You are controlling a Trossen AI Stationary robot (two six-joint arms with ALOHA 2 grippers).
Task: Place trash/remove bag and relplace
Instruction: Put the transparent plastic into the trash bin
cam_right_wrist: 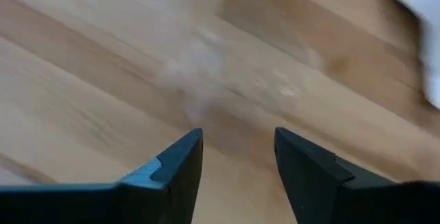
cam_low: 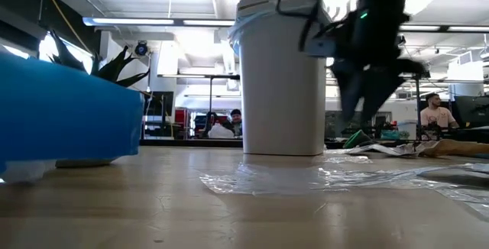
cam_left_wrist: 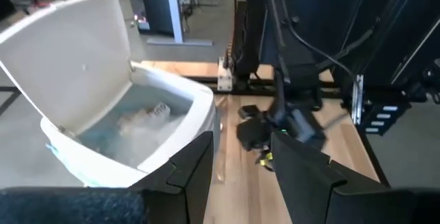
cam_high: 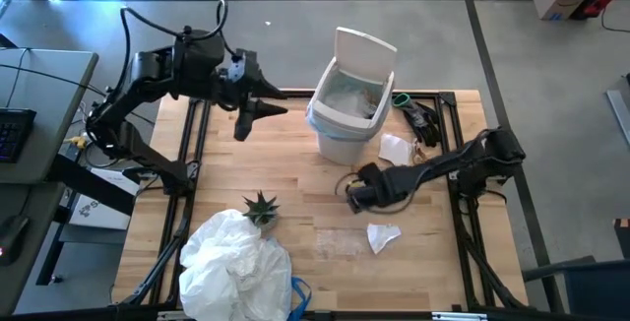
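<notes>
— Start at the left, what have you got?

— The left claw (cam_high: 258, 114) hangs over the desk (cam_high: 325, 213) just beside the white bin (cam_high: 345, 124), fingers parted, nothing between them. From its own camera the bin's flip lid (cam_left_wrist: 69, 52) stands up and a light-blue bag (cam_left_wrist: 130, 131) lines the inside, with pale crumpled stuff lying in it.

— And down at the near left corner?

— A big heap of white plastic (cam_high: 231, 262) with a blue edge, and a small green spiky plant (cam_high: 261, 206) touching its top edge.

— Middle of the desk?

— The bin stands upright, liner folded over the rim (cam_low: 252, 20). In front of it a sheet of clear crinkled plastic (cam_low: 306, 179) lies flat on the wood.

— The right arm?

— The right claw (cam_high: 351, 195) is low over the desk, near the bin's front. Its fingers (cam_right_wrist: 175, 162) are apart with only bare wood and a faint film of plastic between them; it grips nothing.

— Any trash further right?

— A white paper scrap (cam_high: 382, 235) lies just on the near side of that claw, and another white piece (cam_high: 396, 149) sits beside the bin's right side. People show in the room behind.
</notes>
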